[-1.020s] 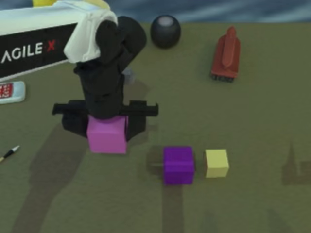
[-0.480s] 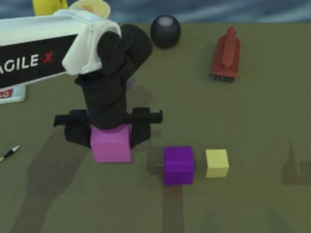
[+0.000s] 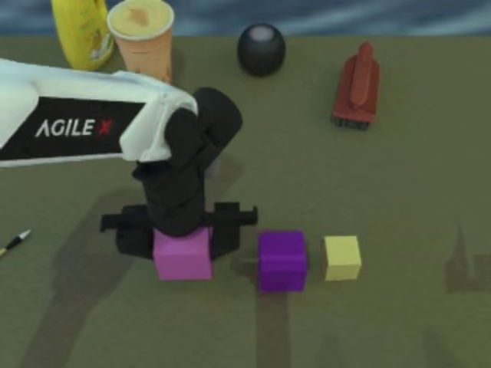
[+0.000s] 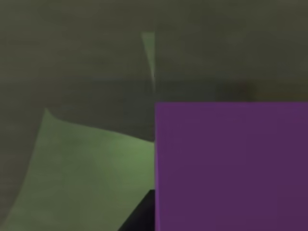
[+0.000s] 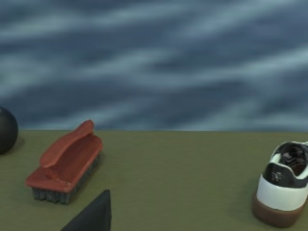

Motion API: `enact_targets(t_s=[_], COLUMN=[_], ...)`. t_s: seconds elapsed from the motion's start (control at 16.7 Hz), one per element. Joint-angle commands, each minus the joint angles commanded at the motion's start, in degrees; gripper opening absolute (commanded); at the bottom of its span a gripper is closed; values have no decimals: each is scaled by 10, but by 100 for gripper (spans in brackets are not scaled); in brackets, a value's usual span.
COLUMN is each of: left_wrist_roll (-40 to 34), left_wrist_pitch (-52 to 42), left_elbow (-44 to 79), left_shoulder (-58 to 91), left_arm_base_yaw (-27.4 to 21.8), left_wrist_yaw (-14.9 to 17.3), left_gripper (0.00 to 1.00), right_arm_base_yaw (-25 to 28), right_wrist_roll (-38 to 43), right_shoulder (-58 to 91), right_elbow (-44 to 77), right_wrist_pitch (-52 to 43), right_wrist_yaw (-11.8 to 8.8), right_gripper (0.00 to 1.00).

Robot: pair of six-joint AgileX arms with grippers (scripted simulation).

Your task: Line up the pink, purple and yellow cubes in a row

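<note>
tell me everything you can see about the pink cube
The pink cube is a plain matte magenta block, the largest of the three cubes, with flat faces and no markings. It sits squarely in the left gripper, whose dark fingers close on its two sides. It lies at the left end of the row, level with the purple cube but apart from it by a small gap, with the yellow cube beyond. Whether it rests on the table cannot be told.

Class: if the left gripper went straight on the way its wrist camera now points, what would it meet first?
Probably the tabletop; the left gripper holds the matte pink cube, which fills much of that view.
</note>
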Motion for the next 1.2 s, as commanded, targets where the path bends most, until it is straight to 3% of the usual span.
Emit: enact_targets(t_s=[0.24, 1.02, 1.2], left_wrist_roll=[0, 0, 0], left_wrist_pitch=[6, 6, 6], left_elbow=[-5, -5, -5], left_shoulder=[4, 4, 4], left_arm_base_yaw=[0, 0, 0], left_wrist_yaw=[0, 0, 0], left_gripper=[0, 98, 100], right_arm_base_yaw=[0, 0, 0], right_wrist_roll=[0, 0, 0], right_shoulder=[0, 0, 0], right_elbow=[0, 0, 0], right_wrist_pitch=[0, 0, 0], right_wrist_yaw=[0, 0, 0], right_gripper=[100, 100, 100])
